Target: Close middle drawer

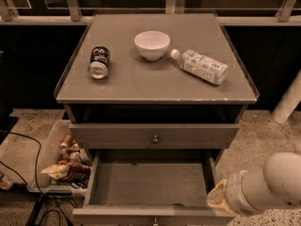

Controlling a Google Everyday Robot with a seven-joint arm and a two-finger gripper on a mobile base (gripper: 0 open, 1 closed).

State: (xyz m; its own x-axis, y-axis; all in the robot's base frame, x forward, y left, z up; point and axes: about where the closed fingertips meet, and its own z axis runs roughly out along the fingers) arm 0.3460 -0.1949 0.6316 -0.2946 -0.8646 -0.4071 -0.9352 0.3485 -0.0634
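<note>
Standing open at the bottom of the grey-brown cabinet, the middle drawer (150,182) is drawn well out towards the camera. Its bare grey inside shows in full. Its flat front runs along the lower edge of the view, where the small round knob (154,221) is cut off in part.

Just beside the drawer's right front corner sits the gripper (217,199), seen only as a tan tip at the end of the thick white arm (265,185) that reaches in from the lower right. Whether it touches the drawer cannot be told, but it is closed.

Directly above the open drawer, the upper drawer front (113,135) lies flush with the cabinet, with its own round metal knob at centre. Over it is a dark open gap under the cabinet top (155,86).

On that top a white bowl (152,44) stands upright near the back middle. A dark can (99,62) lies on its side to the left of the bowl, apart from it. A clear plastic bottle (201,66) lies on its side to the right, with its cap pointing at the bowl and close to it.

On the speckled floor to the left of the cabinet, a clear bin (47,159) holds crumpled snack packets, and black cables (28,147) trail past it. A pale post (288,100) leans at the far right.
</note>
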